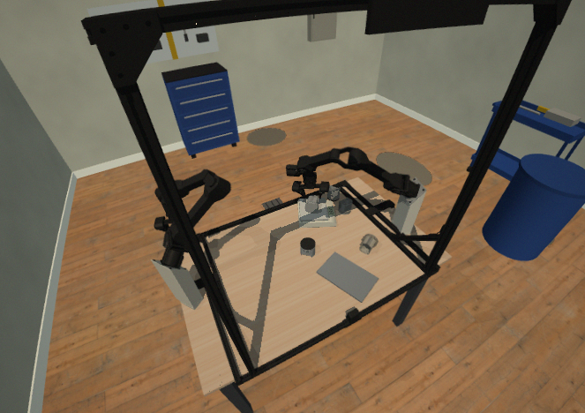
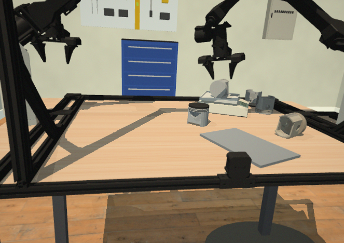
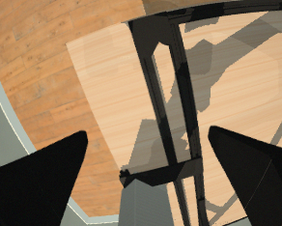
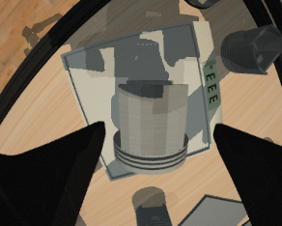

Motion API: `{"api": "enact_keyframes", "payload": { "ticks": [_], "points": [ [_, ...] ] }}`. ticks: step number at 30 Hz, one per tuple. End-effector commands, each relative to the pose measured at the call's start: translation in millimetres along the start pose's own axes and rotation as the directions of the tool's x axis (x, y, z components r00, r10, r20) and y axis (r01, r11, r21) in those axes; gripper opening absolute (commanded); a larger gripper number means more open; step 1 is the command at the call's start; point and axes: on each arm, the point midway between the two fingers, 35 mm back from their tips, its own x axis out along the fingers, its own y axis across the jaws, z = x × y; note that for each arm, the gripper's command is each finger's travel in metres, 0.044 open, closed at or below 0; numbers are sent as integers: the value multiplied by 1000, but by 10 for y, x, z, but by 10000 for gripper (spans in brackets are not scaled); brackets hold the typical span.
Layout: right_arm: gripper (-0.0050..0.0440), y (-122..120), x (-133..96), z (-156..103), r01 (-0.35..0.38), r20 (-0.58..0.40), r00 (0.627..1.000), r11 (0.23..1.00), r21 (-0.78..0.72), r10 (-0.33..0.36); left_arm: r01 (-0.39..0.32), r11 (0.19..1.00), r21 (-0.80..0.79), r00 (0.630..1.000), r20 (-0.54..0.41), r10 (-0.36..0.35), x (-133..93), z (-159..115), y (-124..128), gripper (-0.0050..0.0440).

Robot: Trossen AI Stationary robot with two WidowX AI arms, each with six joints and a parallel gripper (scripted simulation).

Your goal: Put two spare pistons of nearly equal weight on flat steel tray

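The right wrist view shows the digits on the scale [image 1: 317,222] [image 2: 226,109] [image 4: 199,43] larger than the exterior view does, though I cannot read them surely. A ringed grey piston [image 1: 311,204] [image 2: 219,88] [image 4: 154,121] lies on its side on the scale; the steel tray [image 1: 347,275] [image 2: 249,146] [image 4: 214,212] lies flat, nearer, bearing no piston. The right end effector [image 1: 311,191] [image 2: 222,76] [image 4: 160,128] is spread wide above that piston, holding nothing. The left end effector [image 2: 56,61] [image 3: 149,134] is fully spread, empty, at left.
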Motion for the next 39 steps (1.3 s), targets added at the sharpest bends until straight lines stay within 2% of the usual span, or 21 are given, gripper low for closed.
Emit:
{"api": "enact_keyframes", "payload": {
  "ticks": [1, 18, 20, 25, 32, 39],
  "points": [
    [378, 22, -127, -25, -16, -4, 1000, 1000, -11, 16, 3, 1000, 1, 1000, 1, -3, 0, 0, -5, 440],
    [378, 21, -335, -33, -19, -5, 1000, 1000, -19, 19, 3, 1000, 1, 1000, 1, -3, 0, 0, -5, 440],
    [378, 8, -432, -24, -19, -6, 1000, 1000, -20, 19, 3, 1000, 1, 1000, 1, -3, 0, 0, -5, 440],
    [378, 8, -448, -25, -25, -6, 1000, 998, -50, 24, 3, 1000, 1, 1000, 1, -3, 0, 0, -5, 440],
    [378, 8, -448, -25, -47, -7, 999, 971, -233, 46, 3, 1000, 1, 1000, 1, -3, 0, 0, -5, 440],
    [378, 8, -448, -25, -67, -12, 998, 911, -408, 68, 3, 1000, 1, 1000, 1, -3, 0, 0, -5, 440]
  ]
}}
